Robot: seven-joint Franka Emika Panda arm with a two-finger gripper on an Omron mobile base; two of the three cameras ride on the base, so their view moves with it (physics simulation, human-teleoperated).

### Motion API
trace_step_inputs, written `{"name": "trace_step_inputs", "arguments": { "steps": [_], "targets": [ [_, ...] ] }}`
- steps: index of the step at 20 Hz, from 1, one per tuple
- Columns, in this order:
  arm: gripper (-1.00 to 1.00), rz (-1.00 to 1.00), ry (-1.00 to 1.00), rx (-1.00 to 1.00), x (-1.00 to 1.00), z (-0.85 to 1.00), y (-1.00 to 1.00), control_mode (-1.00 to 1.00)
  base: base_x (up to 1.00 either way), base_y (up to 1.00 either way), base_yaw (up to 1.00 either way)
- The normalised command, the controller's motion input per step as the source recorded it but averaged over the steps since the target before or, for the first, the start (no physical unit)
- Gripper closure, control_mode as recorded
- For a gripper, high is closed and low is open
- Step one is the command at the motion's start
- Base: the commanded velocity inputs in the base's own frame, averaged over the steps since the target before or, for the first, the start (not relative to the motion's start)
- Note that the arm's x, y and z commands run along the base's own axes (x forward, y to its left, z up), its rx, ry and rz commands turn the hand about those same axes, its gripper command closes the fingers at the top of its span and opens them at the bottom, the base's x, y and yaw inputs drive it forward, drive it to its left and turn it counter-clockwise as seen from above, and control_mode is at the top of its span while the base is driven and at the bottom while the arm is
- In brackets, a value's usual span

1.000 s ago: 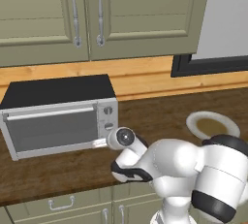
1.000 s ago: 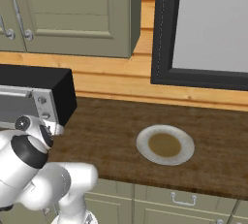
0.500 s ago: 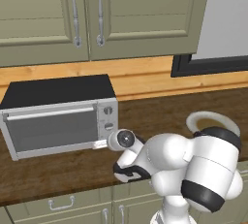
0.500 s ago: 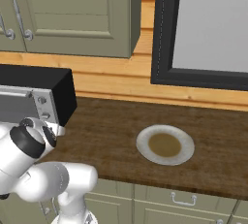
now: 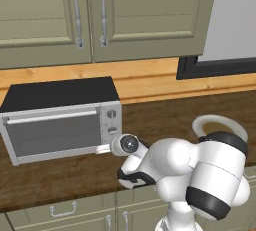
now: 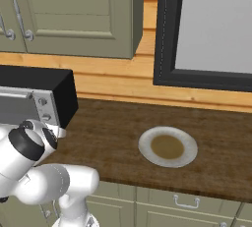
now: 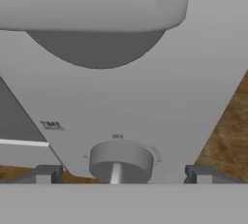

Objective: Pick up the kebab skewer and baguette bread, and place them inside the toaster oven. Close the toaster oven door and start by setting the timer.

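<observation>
Now, at the left of the left base view, the toaster oven [image 5: 60, 117] sits with its door [image 5: 50, 132] shut. Low in the hand view, the gripper [image 7: 121, 173] spreads wide around the bottom knob [image 7: 121, 161], fingertips [image 7: 43, 174] apart from it.

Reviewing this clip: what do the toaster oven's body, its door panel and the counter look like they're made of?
The toaster oven looks like matte silver metal on the front, with a flat black top. The toaster oven door reads as grey glass in a silver frame, though it renders opaque. The counter looks like dark, grained wood.
</observation>
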Motion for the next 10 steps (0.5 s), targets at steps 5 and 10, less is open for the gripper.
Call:
{"name": "trace_step_inputs", "arguments": {
  "steps": [5, 10],
  "targets": [
    [1.0, 0.0, 0.0, 0.0, 0.0, 0.0, 0.0, -1.0, 0.0, 0.0, 0.0],
    [1.0, 0.0, 0.0, 0.0, 0.0, 0.0, 0.0, -1.0, 0.0, 0.0, 0.0]
  ]
}}
